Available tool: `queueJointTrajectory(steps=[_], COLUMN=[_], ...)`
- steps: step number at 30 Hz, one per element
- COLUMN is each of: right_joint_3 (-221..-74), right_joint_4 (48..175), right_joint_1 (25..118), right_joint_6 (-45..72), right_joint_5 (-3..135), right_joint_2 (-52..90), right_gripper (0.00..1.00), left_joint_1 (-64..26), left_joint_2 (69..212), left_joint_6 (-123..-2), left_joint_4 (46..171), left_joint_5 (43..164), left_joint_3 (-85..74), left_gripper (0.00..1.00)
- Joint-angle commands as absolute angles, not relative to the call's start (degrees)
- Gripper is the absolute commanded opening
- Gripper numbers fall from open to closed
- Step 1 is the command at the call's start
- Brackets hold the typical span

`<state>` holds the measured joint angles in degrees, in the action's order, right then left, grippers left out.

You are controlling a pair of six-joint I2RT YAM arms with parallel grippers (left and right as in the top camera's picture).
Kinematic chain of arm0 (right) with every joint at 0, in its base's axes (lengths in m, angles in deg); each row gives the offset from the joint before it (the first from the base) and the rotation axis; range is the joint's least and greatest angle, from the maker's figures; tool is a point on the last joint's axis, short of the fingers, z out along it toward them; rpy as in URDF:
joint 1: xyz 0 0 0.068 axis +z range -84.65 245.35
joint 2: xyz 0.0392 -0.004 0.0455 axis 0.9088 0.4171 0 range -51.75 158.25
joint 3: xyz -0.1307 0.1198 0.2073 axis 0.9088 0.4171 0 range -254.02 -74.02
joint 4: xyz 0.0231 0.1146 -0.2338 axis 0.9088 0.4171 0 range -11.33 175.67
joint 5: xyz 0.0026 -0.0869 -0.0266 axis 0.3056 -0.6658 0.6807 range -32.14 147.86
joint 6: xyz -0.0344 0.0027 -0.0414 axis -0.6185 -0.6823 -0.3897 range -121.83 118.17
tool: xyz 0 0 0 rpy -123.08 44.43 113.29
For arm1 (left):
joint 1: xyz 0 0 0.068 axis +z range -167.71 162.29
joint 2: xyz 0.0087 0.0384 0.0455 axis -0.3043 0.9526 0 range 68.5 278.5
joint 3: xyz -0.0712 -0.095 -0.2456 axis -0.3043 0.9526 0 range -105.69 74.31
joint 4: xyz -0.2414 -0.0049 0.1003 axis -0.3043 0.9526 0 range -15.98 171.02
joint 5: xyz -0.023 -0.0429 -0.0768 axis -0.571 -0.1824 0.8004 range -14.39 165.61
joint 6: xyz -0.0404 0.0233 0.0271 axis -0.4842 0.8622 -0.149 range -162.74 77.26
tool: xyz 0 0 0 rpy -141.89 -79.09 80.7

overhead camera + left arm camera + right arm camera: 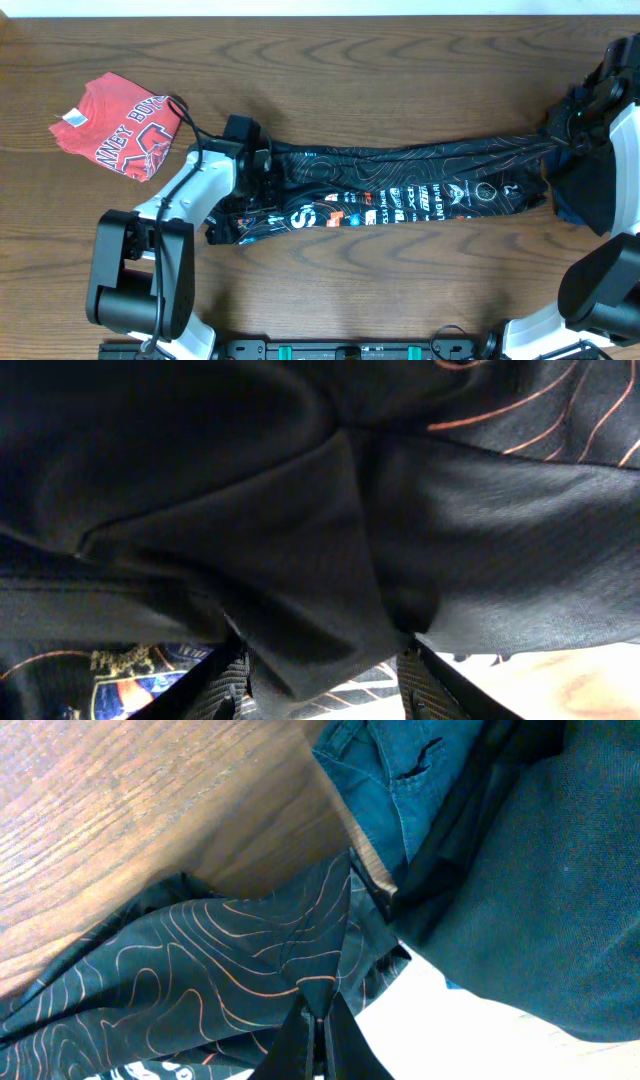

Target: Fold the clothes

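My left wrist view is nearly all dark cloth, so there is little to read there: the left gripper [322, 660] has its fingers [228, 685] standing apart with a thick fold of the black jersey [400, 190] bunched between them. I cannot tell whether they actually bite on it. From overhead the arm itself covers that end of the jersey. The right gripper [318, 1025] is easier to judge, its fingers pressed together on a pointed tip of the contour-lined fabric (the orange lines run right down into the pinch).

The jersey lies stretched across the middle of the table [350, 60], running from one gripper to the other, lettering up. A red tee [120, 125] sits crumpled at the far left, apart from it. Dark navy pieces [585, 190] are heaped under the right arm, touching the jersey's right end and partly cut off by the frame. One of them looks like blue denim [400, 780].

The surface is dark wood grain, with a pale strip [300, 6] beyond its far edge.
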<state>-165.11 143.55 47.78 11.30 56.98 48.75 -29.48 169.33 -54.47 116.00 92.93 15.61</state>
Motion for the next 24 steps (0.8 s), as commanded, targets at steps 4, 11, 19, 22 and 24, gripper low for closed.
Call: queueJointTrajectory(steps=[4,11,19,22,24], right_joint_3=[-164.96,-164.96,-164.96,-164.96,-164.96], right_joint_4=[143.51,143.51,143.46,143.46,143.53], right_joint_1=[47.85,47.85,47.85,47.85,47.85], right_joint_6=[10.73,10.75,10.75,10.75,10.73], right_joint_5=[56.34,56.34,56.34,56.34,56.34], right_joint_2=[48.67,48.67,48.67,48.67,48.67], right_gripper=[0.01,0.01,0.01,0.01,0.01], left_joint_1=[-29.53,-29.53,-30.93,-32.02,-32.57], left_joint_2=[169.75,167.76,167.45,167.45,167.48], left_joint_6=[-53.90,-53.92,-53.92,-53.92,-53.92], left_joint_4=[116.09,116.06,114.29,113.75,113.77], left_joint_5=[88.80,88.76,88.80,88.80,88.76], left_joint_3=[15.72,15.31,15.33,15.33,15.33], left_gripper=[0.51,0.49,0.45,0.41,0.37])
